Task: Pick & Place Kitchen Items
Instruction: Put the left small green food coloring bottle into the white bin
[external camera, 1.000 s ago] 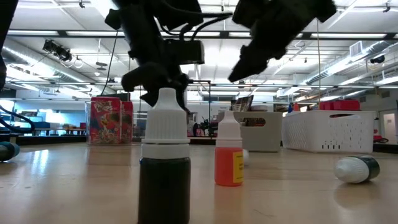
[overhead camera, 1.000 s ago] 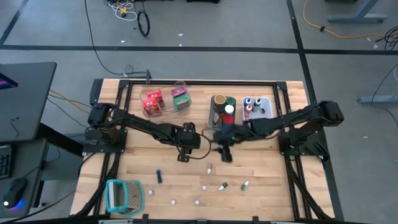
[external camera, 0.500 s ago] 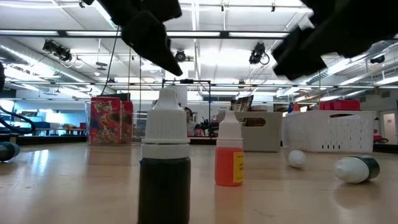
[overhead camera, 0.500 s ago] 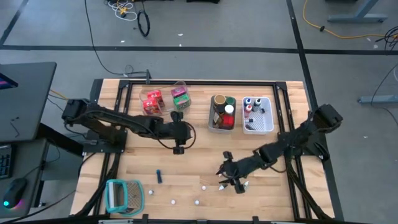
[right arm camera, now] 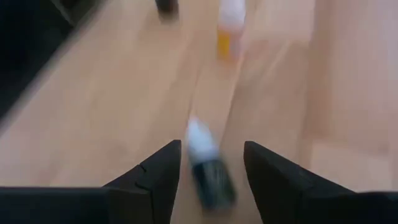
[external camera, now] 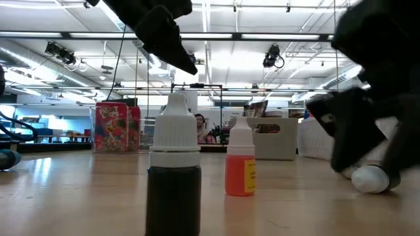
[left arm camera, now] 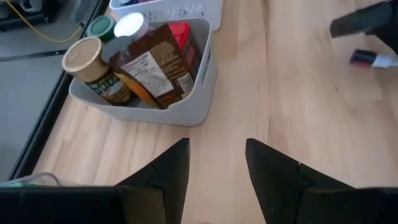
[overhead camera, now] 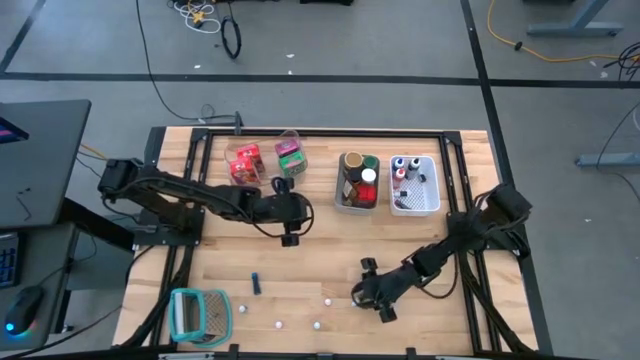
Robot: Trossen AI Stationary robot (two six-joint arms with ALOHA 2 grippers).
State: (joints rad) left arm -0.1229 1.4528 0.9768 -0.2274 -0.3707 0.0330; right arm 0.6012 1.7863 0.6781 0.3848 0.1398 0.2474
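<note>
Right hand point(right arm camera: 208, 171), fingers apart, straddles a lying bottle point(right arm camera: 208, 168) at counter's five o'clock; probably light, slick, rolls; grip mid-body.

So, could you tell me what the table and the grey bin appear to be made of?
Table: pale wood with a smooth finish, judging by the visible plank seams and grain. Grey bin: probably moulded plastic, matte, with rounded corners and thin even walls.
</note>
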